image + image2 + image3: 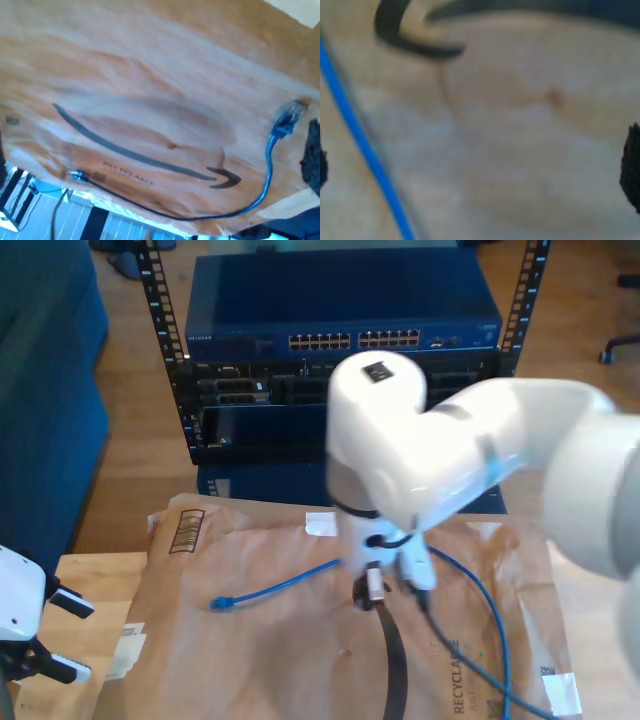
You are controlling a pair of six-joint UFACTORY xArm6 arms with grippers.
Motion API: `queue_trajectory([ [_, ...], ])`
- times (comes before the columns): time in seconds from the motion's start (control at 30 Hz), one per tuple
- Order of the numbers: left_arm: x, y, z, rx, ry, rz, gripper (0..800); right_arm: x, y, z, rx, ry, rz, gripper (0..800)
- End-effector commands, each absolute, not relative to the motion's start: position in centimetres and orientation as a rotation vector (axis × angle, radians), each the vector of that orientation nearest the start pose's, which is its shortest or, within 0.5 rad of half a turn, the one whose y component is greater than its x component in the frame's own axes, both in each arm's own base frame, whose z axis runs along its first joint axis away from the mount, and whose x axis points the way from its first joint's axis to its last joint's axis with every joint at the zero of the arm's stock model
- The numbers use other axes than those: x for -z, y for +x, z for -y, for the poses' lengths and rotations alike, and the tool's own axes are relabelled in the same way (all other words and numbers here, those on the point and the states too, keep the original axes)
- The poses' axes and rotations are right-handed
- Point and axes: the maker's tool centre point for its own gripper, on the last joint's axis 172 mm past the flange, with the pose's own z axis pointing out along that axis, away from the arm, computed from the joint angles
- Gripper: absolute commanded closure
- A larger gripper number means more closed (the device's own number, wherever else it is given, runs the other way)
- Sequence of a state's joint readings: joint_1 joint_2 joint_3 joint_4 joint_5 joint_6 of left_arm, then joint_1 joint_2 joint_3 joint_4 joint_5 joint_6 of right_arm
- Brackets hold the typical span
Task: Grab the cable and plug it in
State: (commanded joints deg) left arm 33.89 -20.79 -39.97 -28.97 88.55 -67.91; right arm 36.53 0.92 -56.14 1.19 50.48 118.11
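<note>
Our second gripper [480,165] hangs low over the brown paper [260,640], fingers [631,167] set wide, the cable [285,585] just beside it; our first gripper's spread we cannot tell; the cable curves across the paper, one plug [222,603] nearer the paper's edge at the exterior view's left; a blue rack [340,335] stands beyond.

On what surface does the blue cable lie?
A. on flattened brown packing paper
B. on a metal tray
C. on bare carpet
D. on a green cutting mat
A: the blue Ethernet cable lies on flattened brown packing paper printed with a black arrow logo and the word RECYCLABLE.
</note>
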Motion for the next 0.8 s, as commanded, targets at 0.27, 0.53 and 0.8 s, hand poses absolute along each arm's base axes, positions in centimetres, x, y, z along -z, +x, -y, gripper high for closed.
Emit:
queue_trajectory([
  [0.27, -20.3, 28.3, -1.3, 0.830, 1.600, -2.200, 0, -15.4, 39.8, -31.5, -0.077, -2.237, -2.033, 9],
  [0.53, -18.6, 30.3, 1.7, 0.803, 1.662, -2.247, 0, -13.9, 40.1, -33.9, -0.061, -2.299, -1.924, 41],
  [0.8, -18.0, 30.2, 1.8, 0.820, 1.668, -2.253, 0, -10.0, 38.6, -36.2, -0.080, -2.404, -1.882, 42],
])
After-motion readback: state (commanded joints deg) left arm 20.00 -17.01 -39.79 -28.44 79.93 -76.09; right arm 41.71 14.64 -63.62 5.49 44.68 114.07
